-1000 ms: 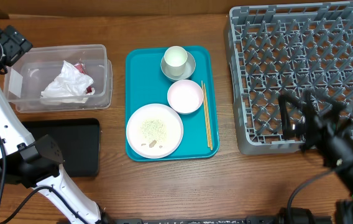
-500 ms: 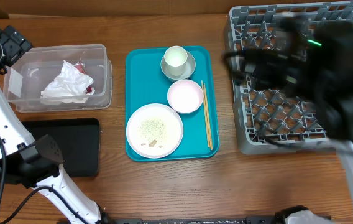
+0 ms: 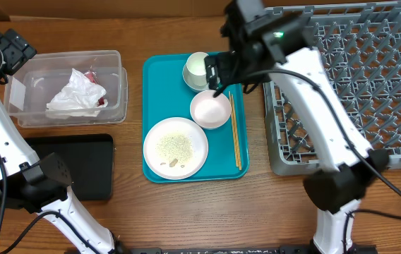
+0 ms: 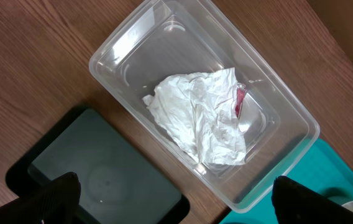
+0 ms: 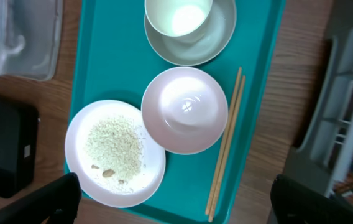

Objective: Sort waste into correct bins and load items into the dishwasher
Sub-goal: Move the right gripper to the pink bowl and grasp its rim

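We poise the right gripper (image 3: pixel 216 73), fingers wide, near the cup for pickup. The left gripper (image 3: pixel 11 48), equally wide, waits above the clear tub (image 4: pixel 133 62), 9 o'clock of the teal tray (image 3: pixel 157 77).

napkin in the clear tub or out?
In. The crumpled white napkin lies on the floor of the clear tub, inside its walls.

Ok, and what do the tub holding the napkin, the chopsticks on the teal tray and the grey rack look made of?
The clear tub looks like transparent glossy plastic: the wood of the table shows through its walls. The chopsticks are pale, matte tan, probably wood or bamboo. The rack seems to be dull grey moulded plastic, judging by its uniform lattice and pegs.
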Available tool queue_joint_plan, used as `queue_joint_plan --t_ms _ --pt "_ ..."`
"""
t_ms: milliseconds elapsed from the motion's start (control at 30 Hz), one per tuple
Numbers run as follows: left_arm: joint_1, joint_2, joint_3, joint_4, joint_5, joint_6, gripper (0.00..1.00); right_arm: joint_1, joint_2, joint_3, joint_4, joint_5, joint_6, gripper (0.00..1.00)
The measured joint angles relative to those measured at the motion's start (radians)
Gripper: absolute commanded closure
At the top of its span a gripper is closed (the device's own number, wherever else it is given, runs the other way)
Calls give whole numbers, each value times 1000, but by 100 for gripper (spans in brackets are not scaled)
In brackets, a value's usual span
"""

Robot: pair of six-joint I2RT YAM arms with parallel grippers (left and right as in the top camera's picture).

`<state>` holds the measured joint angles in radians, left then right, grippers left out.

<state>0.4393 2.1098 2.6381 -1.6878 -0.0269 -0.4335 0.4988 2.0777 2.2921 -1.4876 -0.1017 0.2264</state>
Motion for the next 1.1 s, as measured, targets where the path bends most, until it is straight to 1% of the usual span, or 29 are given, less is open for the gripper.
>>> queue_joint_plan --t_ms 100,233,333,367,533,700,800,867,933,1033,1100 --pt "0 0 0 0 0 0 0 18 47 0 79 -42 -3 0" --pt "0 0 0 0 0 0 0 36 64 -1 202 -133 -2 0" --pt "0 0 0 0 0 0 0 53 69 0 275 -164 35 24" --pt "0 0 0 0 0 0 0 56 72 0 281 -160 53 24" --pt "0 0 0 0 0 0 0 86 118 0 259 -39 267 24" --pt "0 0 0 0 0 0 0 114 174 0 224 78 399 27" --pt "0 0 0 0 0 0 0 137 209 0 216 119 437 32" --pt "0 0 0 0 0 0 0 153 230 0 214 143 459 37" --pt "0 0 0 0 0 0 0 171 254 0 211 172 486 37" --pt "0 0 0 0 0 0 0 189 285 0 211 206 514 45" --pt "0 0 0 0 0 0 0 193 302 0 212 218 531 47"
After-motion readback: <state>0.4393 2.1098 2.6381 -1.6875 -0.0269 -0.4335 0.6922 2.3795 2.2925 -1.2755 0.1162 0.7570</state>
